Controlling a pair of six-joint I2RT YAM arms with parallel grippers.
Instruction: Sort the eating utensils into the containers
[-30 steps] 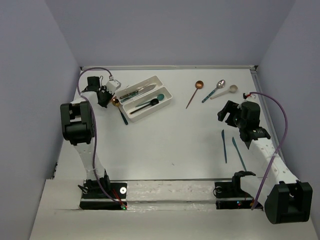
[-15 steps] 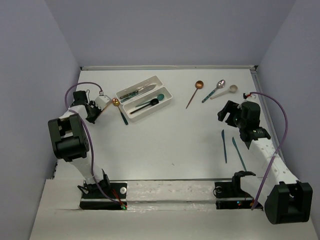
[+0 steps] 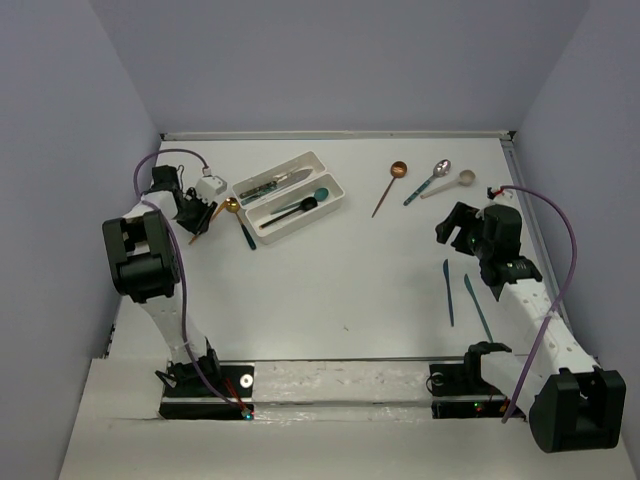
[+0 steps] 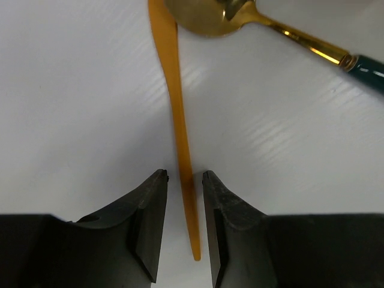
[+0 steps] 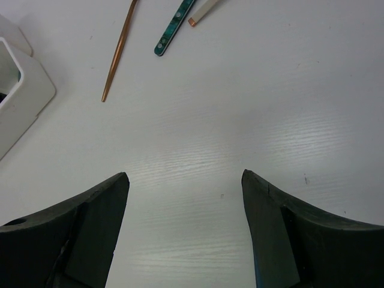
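An orange-handled knife lies flat on the table, its handle between the parted fingers of my open left gripper, with a gap on each side. Its far end passes under the bowl of a gold spoon with a teal handle. In the top view the left gripper is left of the two white containers, which hold a silver knife and dark spoons. My right gripper is open over bare table.
A copper spoon, a silver spoon with a teal handle and a cream spoon lie at the back right. Two teal knives lie beside the right arm. The left wall is close to the left arm.
The left gripper has moved from the trays' left end toward the front, beside the gold spoon, and its jaws have parted around the orange handle. The right arm is unchanged.
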